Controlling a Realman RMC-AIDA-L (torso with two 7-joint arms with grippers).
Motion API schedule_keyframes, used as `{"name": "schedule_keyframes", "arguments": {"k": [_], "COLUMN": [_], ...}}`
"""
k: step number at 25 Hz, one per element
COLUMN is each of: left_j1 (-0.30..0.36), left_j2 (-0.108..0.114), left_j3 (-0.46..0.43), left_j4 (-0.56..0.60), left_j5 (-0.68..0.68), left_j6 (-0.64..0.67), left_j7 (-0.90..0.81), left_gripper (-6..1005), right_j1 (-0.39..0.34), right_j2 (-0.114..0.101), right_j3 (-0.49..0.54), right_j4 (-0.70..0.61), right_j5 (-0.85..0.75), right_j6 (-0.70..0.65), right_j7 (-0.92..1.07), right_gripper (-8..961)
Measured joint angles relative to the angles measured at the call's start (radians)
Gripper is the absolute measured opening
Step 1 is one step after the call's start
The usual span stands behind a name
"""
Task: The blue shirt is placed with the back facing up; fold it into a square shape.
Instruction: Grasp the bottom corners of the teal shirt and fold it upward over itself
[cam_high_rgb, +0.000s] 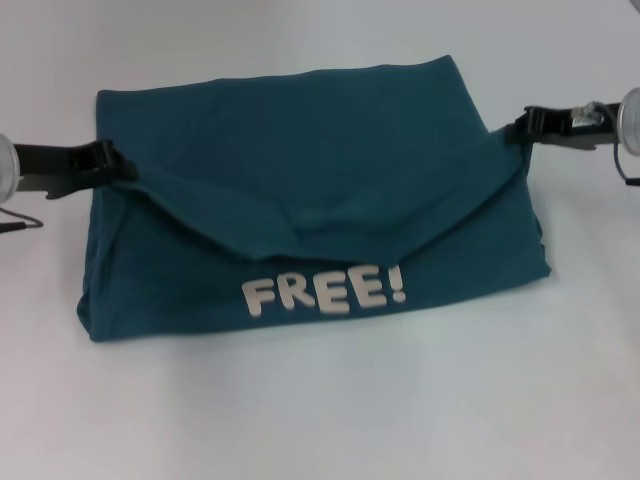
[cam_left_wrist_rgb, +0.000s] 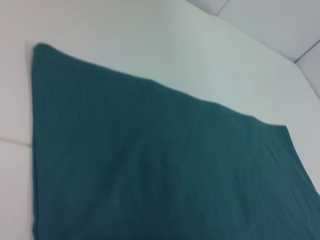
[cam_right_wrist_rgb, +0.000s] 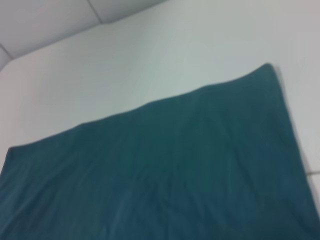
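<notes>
White table (cam_high_rgb: 320, 420) carrying one garment

The blue shirt (cam_high_rgb: 300, 170) is held partly off the table by both grippers, partly folded, with white "FREE!" lettering (cam_high_rgb: 325, 291) facing up near its front edge.

You have the blue shirt (cam_high_rgb: 320, 150) in a plain dark teal-blue, matte and even across its folded panels, with pale cream block lettering (cam_high_rgb: 325, 290) reading "FREE!" near its front edge. It lies partly on a white surface (cam_high_rgb: 320, 420). The left gripper (cam_high_rgb: 118, 160) and the right gripper (cam_high_rgb: 520, 127) are both black, on black arms with silvery-grey ends.
</notes>
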Motion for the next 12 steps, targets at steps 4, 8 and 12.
{"name": "schedule_keyframes", "arguments": {"k": [4,8,12], "left_j1": [-0.013,-0.025,-0.033], "left_j2": [0.004,0.003,-0.007], "left_j3": [0.001,0.013,0.036], "left_j4": [0.0,-0.013,-0.043], "left_j5": [0.003,0.005,0.007], "left_j6": [-0.04,-0.091,-0.156], "left_j7": [0.0,0.001,0.039], "left_gripper": [27,27,28], "right_j1": [0.006,0.024,0.044], "right_j2": [-0.004,-0.004,-0.001], "right_j3": [0.011,0.0,-0.032], "right_j4": [-0.003,0.007,0.065], "right_j5": [0.023,0.045,0.008], "right_j6": [0.033,0.074,0.137], "right_j7": [0.002,-0.008,-0.018], "right_gripper": [35,35,35]}}
